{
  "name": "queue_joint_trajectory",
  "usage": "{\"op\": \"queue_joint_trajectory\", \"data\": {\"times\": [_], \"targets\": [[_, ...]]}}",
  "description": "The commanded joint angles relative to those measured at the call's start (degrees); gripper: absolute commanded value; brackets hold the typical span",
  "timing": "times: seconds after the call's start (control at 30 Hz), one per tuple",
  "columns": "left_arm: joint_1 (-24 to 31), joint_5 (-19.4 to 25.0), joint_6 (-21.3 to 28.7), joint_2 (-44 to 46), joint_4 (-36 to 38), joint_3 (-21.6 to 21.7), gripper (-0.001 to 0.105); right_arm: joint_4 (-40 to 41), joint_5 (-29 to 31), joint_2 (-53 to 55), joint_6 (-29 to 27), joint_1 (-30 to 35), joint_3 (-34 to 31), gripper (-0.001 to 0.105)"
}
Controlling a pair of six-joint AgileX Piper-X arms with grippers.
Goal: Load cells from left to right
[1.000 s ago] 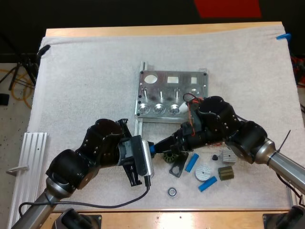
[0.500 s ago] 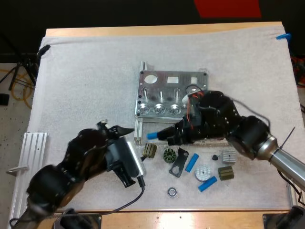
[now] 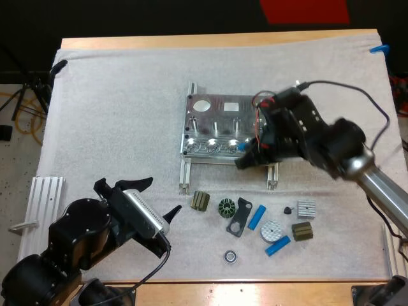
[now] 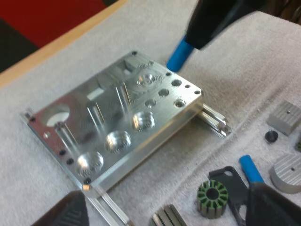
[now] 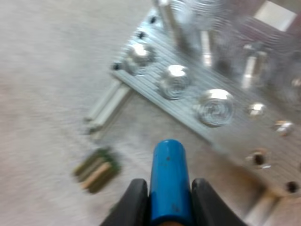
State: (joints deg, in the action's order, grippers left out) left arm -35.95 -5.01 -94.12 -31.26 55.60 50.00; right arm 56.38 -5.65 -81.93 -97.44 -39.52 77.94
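The right gripper (image 5: 170, 200) clamps a blue cylinder (image 5: 168, 179) at the near right edge of the metal fixture (image 3: 217, 121) in the middle of the white mat (image 3: 115, 115), while the left gripper (image 3: 155, 197) hangs over the mat's near left, fingers apart on nothing, left of the loose parts (image 3: 226, 207).

No words, numbers, labels or signs can be read here. The metal fixture (image 3: 217, 131) shows only bare metal with holes and grooves. The blue cylinder (image 5: 168, 181) is plain blue all over. The small dark parts (image 3: 237, 222) near the fixture have no letters that can be made out.
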Motion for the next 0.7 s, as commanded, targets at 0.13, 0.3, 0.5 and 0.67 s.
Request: {"op": "queue_joint_trajectory", "data": {"times": [0.13,0.3,0.5,0.67], "targets": [[-0.1,1.4,-3.3,0.1,0.3,0.3,0.067,4.0,5.0,-8.0,-4.9,1.9,6.1,0.000],[-0.1,1.4,-3.5,0.1,0.3,0.3,0.067,6.9,7.2,-15.4,-7.9,2.0,11.6,0.000],[-0.1,1.4,-3.5,0.1,0.3,0.3,0.067,8.7,11.4,-22.2,-9.6,2.0,16.9,0.000],[-0.1,1.4,-3.5,0.1,0.3,0.3,0.067,9.6,13.2,-24.7,-11.4,2.0,17.5,0.000]]}}
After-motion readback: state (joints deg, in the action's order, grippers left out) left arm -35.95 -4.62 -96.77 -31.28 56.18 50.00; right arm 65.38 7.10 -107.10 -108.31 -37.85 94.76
